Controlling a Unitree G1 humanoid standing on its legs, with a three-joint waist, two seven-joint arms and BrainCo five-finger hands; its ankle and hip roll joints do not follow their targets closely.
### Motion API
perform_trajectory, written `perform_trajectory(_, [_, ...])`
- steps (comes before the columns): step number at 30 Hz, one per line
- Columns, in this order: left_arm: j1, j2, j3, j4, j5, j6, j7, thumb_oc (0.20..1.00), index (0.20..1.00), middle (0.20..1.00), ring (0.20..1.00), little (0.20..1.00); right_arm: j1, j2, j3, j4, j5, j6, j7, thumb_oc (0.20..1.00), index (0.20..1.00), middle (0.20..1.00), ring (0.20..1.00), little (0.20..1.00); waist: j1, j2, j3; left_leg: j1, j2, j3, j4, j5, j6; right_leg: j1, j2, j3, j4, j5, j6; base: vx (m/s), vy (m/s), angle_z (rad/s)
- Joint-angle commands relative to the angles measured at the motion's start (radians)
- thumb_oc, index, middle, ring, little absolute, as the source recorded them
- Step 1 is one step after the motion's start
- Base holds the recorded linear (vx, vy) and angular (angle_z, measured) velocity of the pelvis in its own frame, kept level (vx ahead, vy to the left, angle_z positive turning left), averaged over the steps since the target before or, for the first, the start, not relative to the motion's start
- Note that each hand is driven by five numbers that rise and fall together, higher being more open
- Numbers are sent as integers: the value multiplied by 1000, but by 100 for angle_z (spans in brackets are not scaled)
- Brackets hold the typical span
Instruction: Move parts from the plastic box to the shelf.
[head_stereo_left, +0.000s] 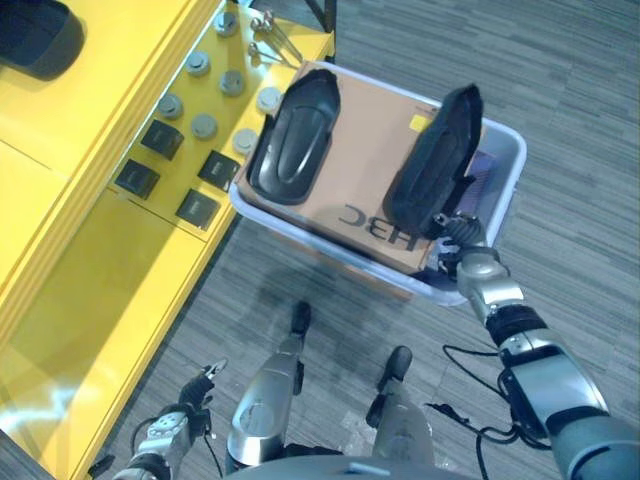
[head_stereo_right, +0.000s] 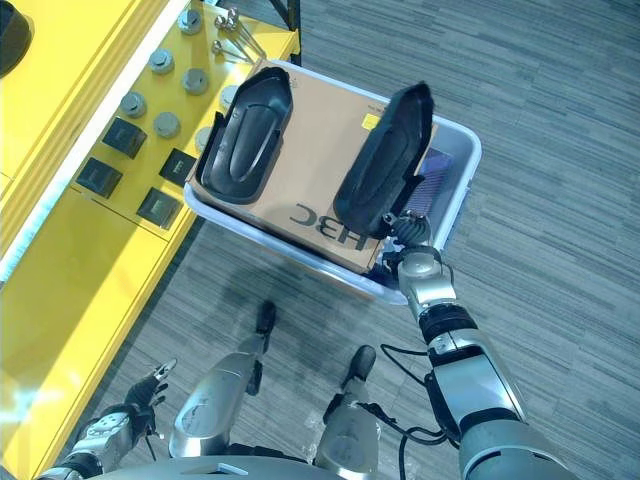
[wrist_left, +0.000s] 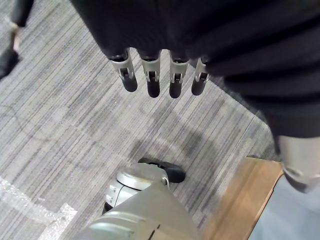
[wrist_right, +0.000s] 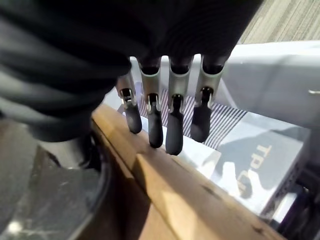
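Observation:
A pale plastic box (head_stereo_left: 508, 140) stands on a cardboard box beside the yellow shelf (head_stereo_left: 120, 290). Another brown cardboard box sits in it, leaving its right side open. Two black moulded parts lie on the cardboard: one on the left (head_stereo_left: 295, 140), one on the right (head_stereo_left: 435, 165). My right hand (head_stereo_left: 462, 240) is at the box's near right corner, against the near end of the right part. In the right wrist view its fingers (wrist_right: 172, 125) hang straight over the cardboard edge (wrist_right: 190, 200), with the black part (wrist_right: 50, 200) beside them. My left hand (head_stereo_left: 175, 420) hangs open low by the shelf's front.
On the shelf by the box lie several grey round caps (head_stereo_left: 205, 125), black square blocks (head_stereo_left: 160, 140) and metal bolts (head_stereo_left: 270, 35). A dark rounded object (head_stereo_left: 35, 35) sits on the shelf's far left. Grey carpet surrounds the box.

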Motion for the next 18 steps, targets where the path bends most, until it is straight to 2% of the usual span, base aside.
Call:
perform_trajectory(1, [-14,21,-33,15,-25,-10,-3,1000,1000,1000,1000,1000,-16,-16,52,-15,20,-12,-2,200,200,200,200,200,25,2,-12,-22,39,-8,36,-56,-21,-81,-46,0,111,-27,11,0,0,0])
perform_trajectory(8, [-6,18,-18,5,-83,-18,-42,1000,1000,1000,1000,1000,0,-28,32,-26,32,-34,-13,200,200,200,200,200,20,0,-24,-3,42,-5,30,-58,-22,-66,-45,-1,106,-26,10,0,0,0])
perform_trajectory(11, [4,14,23,-52,-183,-37,-113,1000,1000,1000,1000,1000,52,-38,-13,-91,42,-42,-32,200,200,200,200,200,10,-11,-51,32,48,-1,19,-64,-25,-34,-40,-3,94,-29,11,45,-30,1])
perform_trajectory(17, [13,10,57,-189,-257,-5,-157,1000,1000,1000,1000,1000,127,-40,-63,-159,38,-52,-43,200,200,200,200,200,5,-23,-84,80,55,2,3,-71,-26,16,-35,-11,72,-26,14,55,-38,2])
perform_trajectory(18, [18,13,60,-255,-280,11,-171,1000,1000,1000,1000,1000,154,-38,-77,-182,37,-55,-46,200,200,200,200,200,5,-27,-97,97,58,1,-2,-73,-27,34,-32,-14,65,-25,16,59,-66,3])
